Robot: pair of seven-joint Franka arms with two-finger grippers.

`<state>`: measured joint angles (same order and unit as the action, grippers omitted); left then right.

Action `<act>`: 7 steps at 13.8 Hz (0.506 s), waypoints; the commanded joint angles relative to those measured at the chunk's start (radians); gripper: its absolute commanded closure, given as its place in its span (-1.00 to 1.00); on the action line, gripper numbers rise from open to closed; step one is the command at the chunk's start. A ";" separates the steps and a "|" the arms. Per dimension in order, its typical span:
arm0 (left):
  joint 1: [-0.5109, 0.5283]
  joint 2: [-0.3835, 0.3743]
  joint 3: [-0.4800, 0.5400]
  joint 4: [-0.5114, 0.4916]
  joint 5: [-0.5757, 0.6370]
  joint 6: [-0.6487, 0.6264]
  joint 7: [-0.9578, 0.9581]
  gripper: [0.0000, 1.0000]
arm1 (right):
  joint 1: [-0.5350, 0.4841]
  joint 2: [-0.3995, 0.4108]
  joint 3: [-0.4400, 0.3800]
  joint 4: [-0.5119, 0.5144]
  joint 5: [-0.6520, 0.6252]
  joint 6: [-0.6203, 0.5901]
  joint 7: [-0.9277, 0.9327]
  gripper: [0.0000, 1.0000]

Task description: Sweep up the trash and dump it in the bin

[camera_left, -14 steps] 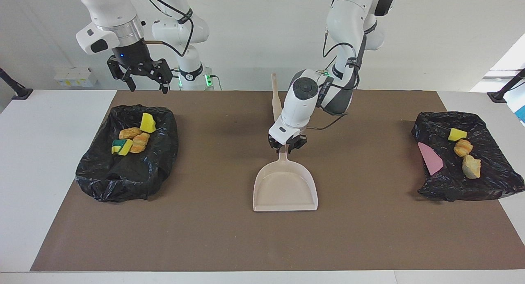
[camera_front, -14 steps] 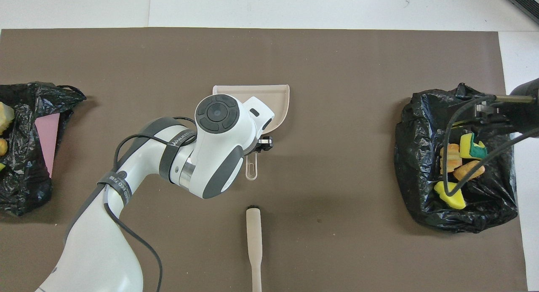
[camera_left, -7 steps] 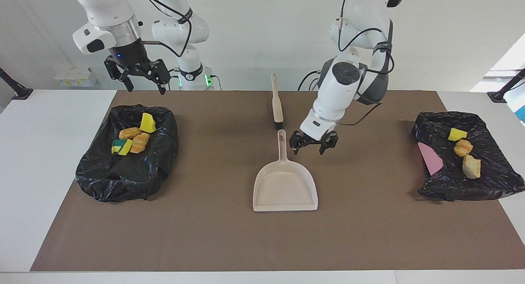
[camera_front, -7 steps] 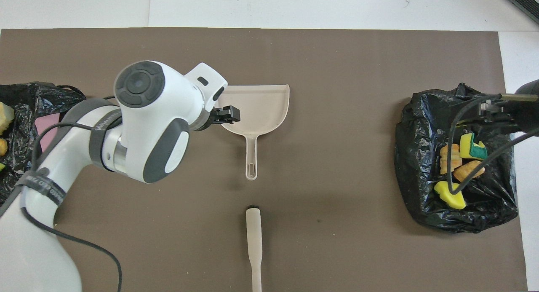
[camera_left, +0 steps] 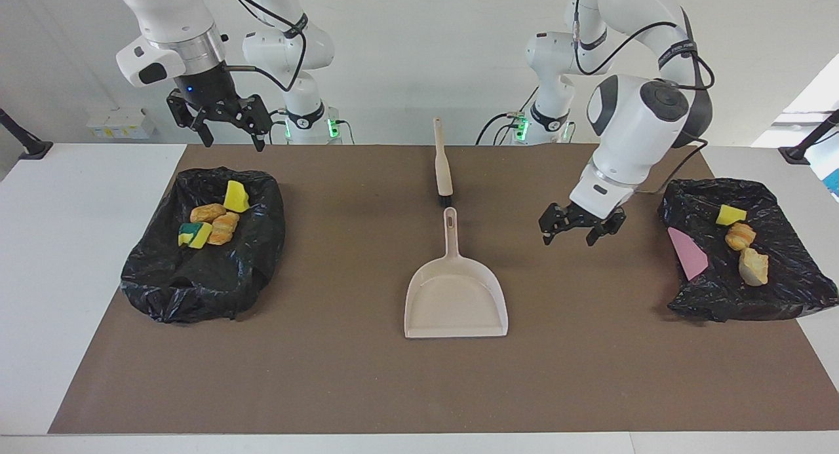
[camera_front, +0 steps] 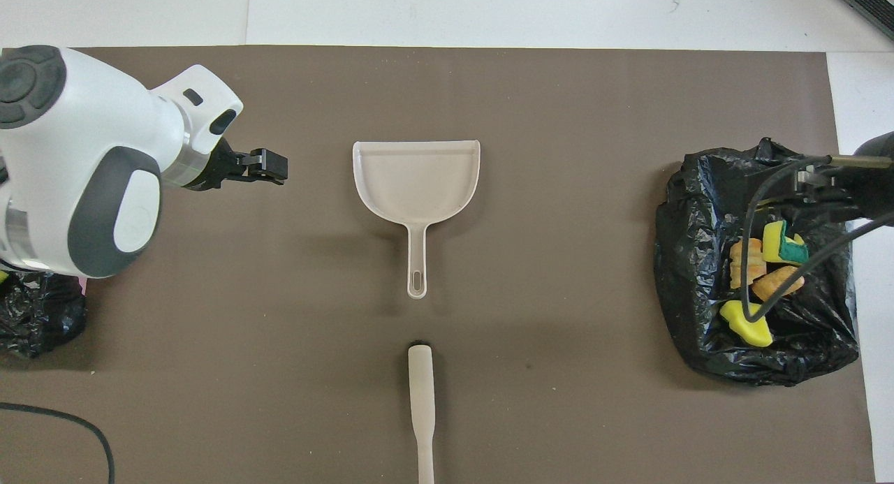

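We're seeing bright, even light from above; soft shadows sit under the beige plastic dustpan (camera_left: 455, 297), everything sharp.

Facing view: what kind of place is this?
Probably a robot lab test bench: two arms mounted at a white table, a brown mat, and staged props, namely a dustpan and bag-lined bins.

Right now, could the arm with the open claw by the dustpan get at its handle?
Probably yes: the left gripper hangs open over bare mat beside the dustpan, whose handle lies uncovered.
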<state>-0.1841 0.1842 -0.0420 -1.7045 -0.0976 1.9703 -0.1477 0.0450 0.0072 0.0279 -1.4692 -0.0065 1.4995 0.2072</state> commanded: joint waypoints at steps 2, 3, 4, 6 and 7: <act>0.115 -0.060 -0.009 -0.010 -0.007 -0.082 0.134 -1.00 | -0.014 -0.013 0.000 -0.023 0.013 0.022 -0.020 -1.00; 0.132 -0.078 -0.007 -0.017 -0.004 -0.096 0.146 -1.00 | -0.020 -0.013 -0.002 -0.023 0.011 0.022 -0.022 -1.00; 0.152 -0.100 -0.006 -0.021 -0.002 -0.119 0.154 -1.00 | -0.030 -0.013 -0.002 -0.023 0.011 0.021 -0.022 -1.00; 0.170 -0.138 -0.004 -0.026 0.006 -0.159 0.184 -1.00 | -0.031 -0.013 -0.002 -0.023 0.013 0.021 -0.022 -1.00; 0.185 -0.161 -0.004 -0.032 0.006 -0.169 0.203 -1.00 | -0.033 -0.013 -0.002 -0.023 0.011 0.021 -0.022 -1.00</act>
<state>-0.0232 0.0811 -0.0380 -1.7055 -0.0969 1.8294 0.0216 0.0227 0.0072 0.0252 -1.4694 -0.0065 1.4995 0.2073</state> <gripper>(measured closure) 0.000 0.000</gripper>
